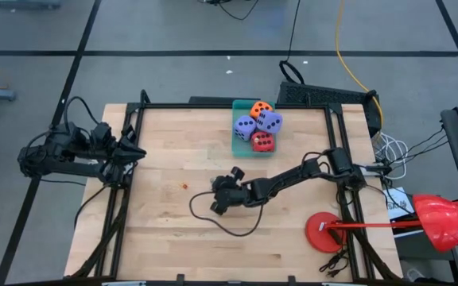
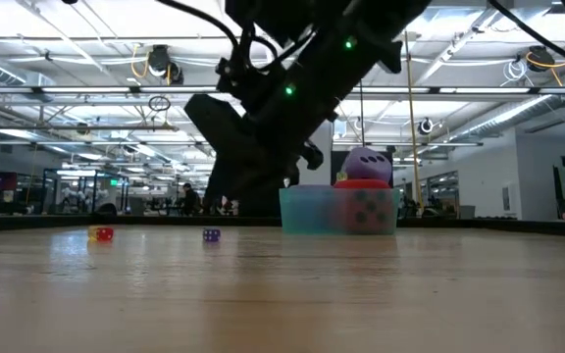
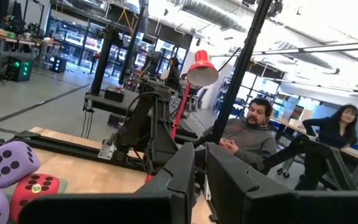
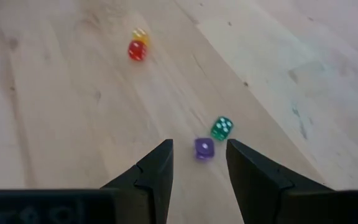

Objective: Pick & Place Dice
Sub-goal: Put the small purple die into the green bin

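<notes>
Right gripper (image 4: 199,163) low over the middle of the wooden table (image 1: 173,230), fingers (image 4: 154,171) parted with a gap between the tips, holding nothing. A tiny purple die (image 4: 204,148) lies on the wood between and just ahead of the tips, not touched by either. A tiny green die (image 4: 222,127) sits just beside it, slightly farther out. Well beyond, a tiny red die (image 4: 137,51) with a tiny yellow die (image 4: 140,35) touching or nearly touching it. Left gripper (image 1: 133,151) parked at the table's left edge, fingers (image 3: 179,177) pressed together, empty. The four large soft dice are in the teal tray (image 1: 238,141) at the far edge of the table, well apart from the right gripper: orange die (image 1: 260,108) at the back, two lavender-purple dice (image 1: 246,125) side by side, red die (image 1: 263,142) in front. In the low view the tray stands behind the right arm, a purple die on top. Red desk lamp (image 1: 440,218) on the table's right side. A seated man and a standing woman in the room behind.
</notes>
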Tool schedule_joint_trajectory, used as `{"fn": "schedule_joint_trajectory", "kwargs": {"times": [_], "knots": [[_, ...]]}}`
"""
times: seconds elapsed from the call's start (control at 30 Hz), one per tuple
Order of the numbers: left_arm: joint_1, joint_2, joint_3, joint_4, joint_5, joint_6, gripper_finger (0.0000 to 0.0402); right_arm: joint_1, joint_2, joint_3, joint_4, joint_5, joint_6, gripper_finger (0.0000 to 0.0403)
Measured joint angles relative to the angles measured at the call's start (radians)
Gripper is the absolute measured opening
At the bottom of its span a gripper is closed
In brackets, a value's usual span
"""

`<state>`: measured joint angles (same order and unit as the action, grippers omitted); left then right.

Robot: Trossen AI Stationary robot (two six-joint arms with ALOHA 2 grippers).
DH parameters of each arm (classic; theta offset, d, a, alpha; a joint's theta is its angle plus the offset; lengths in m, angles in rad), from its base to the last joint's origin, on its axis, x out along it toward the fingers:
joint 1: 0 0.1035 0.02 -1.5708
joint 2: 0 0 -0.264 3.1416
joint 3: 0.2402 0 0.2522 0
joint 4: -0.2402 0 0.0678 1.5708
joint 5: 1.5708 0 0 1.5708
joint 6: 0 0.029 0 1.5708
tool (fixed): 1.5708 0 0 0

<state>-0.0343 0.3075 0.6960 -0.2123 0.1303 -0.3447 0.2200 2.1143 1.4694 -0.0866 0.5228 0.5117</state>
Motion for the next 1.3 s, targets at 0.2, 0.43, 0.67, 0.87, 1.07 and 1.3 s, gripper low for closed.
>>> {"fn": "schedule_joint_trajectory", "kwargs": {"times": [0.2,0.43,0.67,0.87,1.07,1.3], "knots": [[0.0,0.0,0.0,0.0,0.0,0.0,0.0047,-0.029,0.0,-0.016,0.007,-0.002,0.049,0.0141],[0.0,0.0,0.0,0.0,0.0,0.0,0.0047,-0.062,0.0,-0.017,0.022,-0.071,0.077,0.0141],[0.0,0.0,0.0,0.0,0.0,0.0,0.0047,-0.064,0.0,-0.017,0.123,-0.135,0.053,0.0141],[0.0,0.0,0.0,0.0,0.0,0.0,0.0047,-0.095,0.027,0.007,0.115,-0.134,-0.003,0.0141],[0.0,0.0,0.0,0.0,0.0,0.0,0.0047,-0.107,0.055,0.045,0.117,-0.142,-0.019,0.0141],[0.0,0.0,0.0,0.0,0.0,0.0,0.0047,-0.084,0.053,0.027,0.126,-0.163,0.003,0.0141]]}}
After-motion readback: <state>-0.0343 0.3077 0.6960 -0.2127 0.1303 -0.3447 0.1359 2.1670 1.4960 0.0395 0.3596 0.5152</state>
